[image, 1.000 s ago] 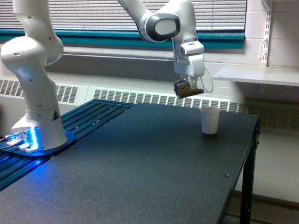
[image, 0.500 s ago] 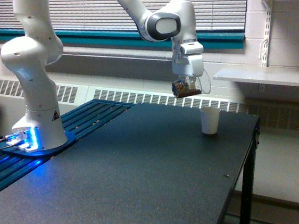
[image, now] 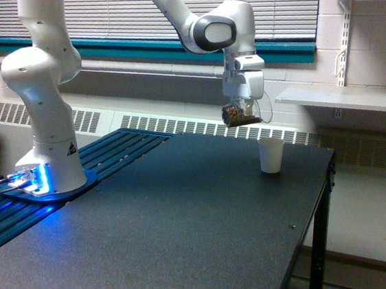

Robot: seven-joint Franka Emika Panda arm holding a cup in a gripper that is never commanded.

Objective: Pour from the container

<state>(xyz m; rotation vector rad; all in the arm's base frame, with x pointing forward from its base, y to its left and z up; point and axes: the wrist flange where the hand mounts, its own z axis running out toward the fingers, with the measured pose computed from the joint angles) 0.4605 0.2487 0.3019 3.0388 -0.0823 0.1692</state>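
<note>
The container (image: 239,115), a small clear jar with brown bits showing through its wall, hangs tilted in the air in the exterior view, mouth toward the view's right. My gripper (image: 242,108) is shut on it from the side. A white paper cup (image: 271,155) stands upright on the dark table (image: 154,238), below the jar and a little to the view's right. There is a clear gap between jar and cup. I cannot see any bits falling.
The arm's white base (image: 47,153) stands on a blue-lit plate at the view's left. The table's right edge (image: 322,193) drops off just past the cup. A white shelf (image: 354,98) and a radiator run along the back wall.
The jar has shifted slightly to the view's left and risen a little over the last second, and its tilt has changed a bit. The cup has not moved.
</note>
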